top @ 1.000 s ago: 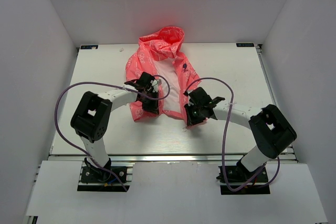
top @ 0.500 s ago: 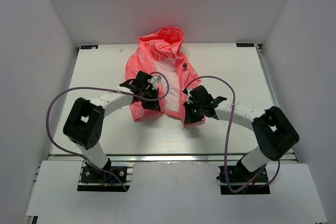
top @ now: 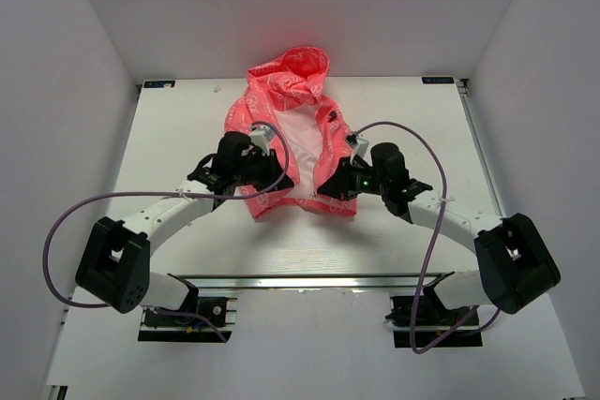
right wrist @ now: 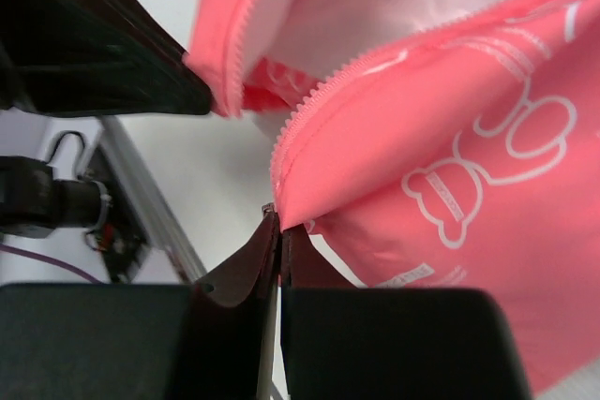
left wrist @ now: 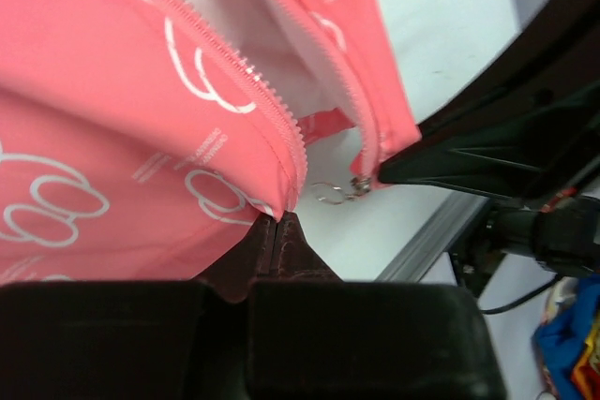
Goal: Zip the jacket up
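Note:
The coral-pink jacket [top: 281,91] lies open on the white table, hood at the far side and white lining showing. My left gripper [top: 276,185] is shut on the bottom corner of one zip edge, which shows in the left wrist view [left wrist: 278,216]. My right gripper [top: 326,190] is shut on the bottom corner of the other front edge, which shows in the right wrist view [right wrist: 282,220]. The metal zip slider [left wrist: 357,185] with its ring pull hangs at that edge's bottom end, by the right gripper's black finger [left wrist: 487,147]. The two hem corners are a short way apart.
The table's aluminium front rail [top: 300,281] runs close behind the hem and shows in the left wrist view [left wrist: 422,243]. White walls enclose the table on three sides. Purple cables [top: 412,130] loop above both arms.
Both arms have risen with their elbows swung outward. The jacket's two lower front corners have come nearer together and higher above the table.

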Tool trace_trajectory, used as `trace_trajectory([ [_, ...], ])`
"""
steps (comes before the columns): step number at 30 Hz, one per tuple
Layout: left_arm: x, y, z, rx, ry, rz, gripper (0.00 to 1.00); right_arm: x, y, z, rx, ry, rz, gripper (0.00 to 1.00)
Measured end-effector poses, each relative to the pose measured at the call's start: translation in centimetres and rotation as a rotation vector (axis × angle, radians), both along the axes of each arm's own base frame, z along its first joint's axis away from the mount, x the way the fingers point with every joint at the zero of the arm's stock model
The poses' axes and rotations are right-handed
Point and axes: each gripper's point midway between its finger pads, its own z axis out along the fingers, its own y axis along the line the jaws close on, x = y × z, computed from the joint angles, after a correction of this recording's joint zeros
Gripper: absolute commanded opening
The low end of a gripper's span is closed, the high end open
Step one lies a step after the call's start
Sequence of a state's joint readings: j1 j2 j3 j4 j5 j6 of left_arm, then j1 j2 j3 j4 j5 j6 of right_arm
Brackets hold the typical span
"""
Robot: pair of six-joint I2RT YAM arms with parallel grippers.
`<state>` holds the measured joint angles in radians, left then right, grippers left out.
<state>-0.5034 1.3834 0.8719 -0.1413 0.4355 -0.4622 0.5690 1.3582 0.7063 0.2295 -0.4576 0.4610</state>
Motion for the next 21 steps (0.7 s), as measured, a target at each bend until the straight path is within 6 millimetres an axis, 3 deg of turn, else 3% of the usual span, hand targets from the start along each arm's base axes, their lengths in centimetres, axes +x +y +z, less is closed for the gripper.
trace_trajectory([
  [12, -1.2, -1.9, 1.9, -0.195, -0.042, -0.067, 0.0, 0.6, 2.1, 4.1, 0.218, -0.069, 0.068, 0.0],
  [21, -1.3, -2.1, 3.4, -0.244, -0.103, -0.081, 0.0, 0.3, 2.2, 4.1, 0.249, -0.049, 0.087, 0.0],
])
